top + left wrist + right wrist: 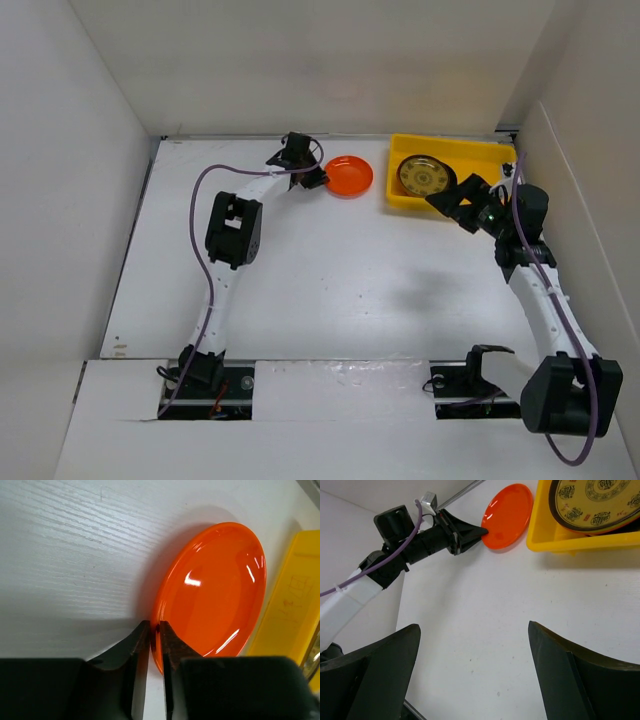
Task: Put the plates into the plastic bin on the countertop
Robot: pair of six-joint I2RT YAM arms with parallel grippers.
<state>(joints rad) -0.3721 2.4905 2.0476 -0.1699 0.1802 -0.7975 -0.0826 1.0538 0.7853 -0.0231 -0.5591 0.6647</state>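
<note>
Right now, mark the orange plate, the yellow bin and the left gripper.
orange plate (349, 176): top view, centre of the dish.
yellow bin (485, 158): top view, bare floor at its right end.
left gripper (154, 628): left wrist view, midway between fingertips, at plate's rim.

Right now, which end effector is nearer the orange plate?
Left. The left end effector pinches the orange plate at its rim; the right end effector hangs open farther off, by the yellow bin.

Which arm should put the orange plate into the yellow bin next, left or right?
Left. The left pincer is shut on the orange plate's rim, beside the bin. The right pincer is open, empty, farther from the plate.
</note>
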